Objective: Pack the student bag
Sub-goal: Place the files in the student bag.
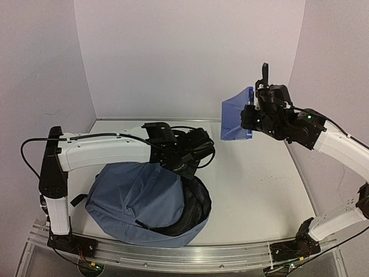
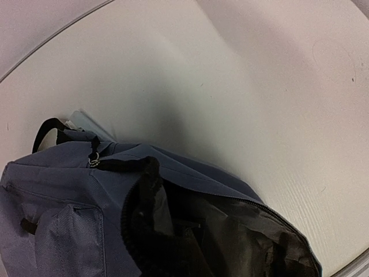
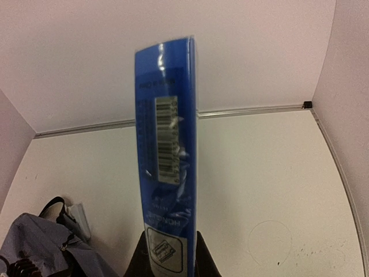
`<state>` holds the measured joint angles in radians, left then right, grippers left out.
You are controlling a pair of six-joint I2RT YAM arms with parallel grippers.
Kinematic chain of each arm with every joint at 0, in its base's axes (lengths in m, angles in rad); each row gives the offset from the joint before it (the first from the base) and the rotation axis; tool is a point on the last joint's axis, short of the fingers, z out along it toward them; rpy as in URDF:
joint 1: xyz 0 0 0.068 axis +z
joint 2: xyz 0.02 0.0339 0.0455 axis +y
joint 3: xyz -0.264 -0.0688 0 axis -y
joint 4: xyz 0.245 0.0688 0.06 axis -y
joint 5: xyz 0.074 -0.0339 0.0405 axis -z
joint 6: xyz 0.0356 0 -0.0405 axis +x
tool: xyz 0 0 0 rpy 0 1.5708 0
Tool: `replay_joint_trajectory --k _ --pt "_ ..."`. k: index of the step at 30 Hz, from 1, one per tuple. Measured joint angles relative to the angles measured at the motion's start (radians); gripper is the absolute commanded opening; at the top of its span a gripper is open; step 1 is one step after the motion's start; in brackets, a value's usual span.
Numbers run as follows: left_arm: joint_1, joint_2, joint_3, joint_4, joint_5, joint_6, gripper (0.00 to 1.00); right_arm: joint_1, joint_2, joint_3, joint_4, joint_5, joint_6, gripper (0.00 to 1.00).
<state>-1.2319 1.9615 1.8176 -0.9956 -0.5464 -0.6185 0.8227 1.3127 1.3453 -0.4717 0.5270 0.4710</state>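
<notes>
A white table [image 1: 259, 184] is enclosed by pale walls [image 1: 184, 52] on three sides.

The left gripper [image 1: 183, 164] is lowered to the upper rim of the student bag [image 1: 138, 202]. Its jaws are open. Its fingers are not shown in the left wrist view, so it cannot be told whether any fabric is between them.

The bag is laid on its side on the near-left part of the table, close to the near edge. Its mouth is turned toward the table's centre and gapes, so the dark lining [image 1: 193, 210] is exposed. In the left wrist view the open zipper [image 2: 259, 205] is seen running along the mouth, and a black carry loop [image 2: 46, 130] is seen at the bag's far end. A pale flat item [image 2: 86, 124] is tucked just beside that loop. It cannot be identified.

The right gripper [image 3: 169, 254] is raised high over the far-right part of the table, well apart from the bag. A blue book [image 3: 167, 144] is clamped between its fingers [image 3: 202, 262] at one end. The book is held upright, edge-on to the wrist camera, and a barcode label [image 3: 164, 138] is shown on it.
</notes>
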Motion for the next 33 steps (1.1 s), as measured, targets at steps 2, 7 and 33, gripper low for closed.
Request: replay_joint_trajectory --k 2,7,33 --pt "0.009 -0.045 -0.03 0.01 0.018 0.012 0.0 0.0 -0.031 0.0 0.0 -0.062 0.007 0.0" --pt "0.094 -0.237 -0.185 0.12 0.205 0.071 0.0 0.0 -0.143 0.0 -0.005 -0.239 0.032 0.0" --pt "0.395 -0.512 -0.344 0.226 0.754 0.185 0.0 0.001 -0.239 -0.278 -0.055 -1.072 0.209 0.0"
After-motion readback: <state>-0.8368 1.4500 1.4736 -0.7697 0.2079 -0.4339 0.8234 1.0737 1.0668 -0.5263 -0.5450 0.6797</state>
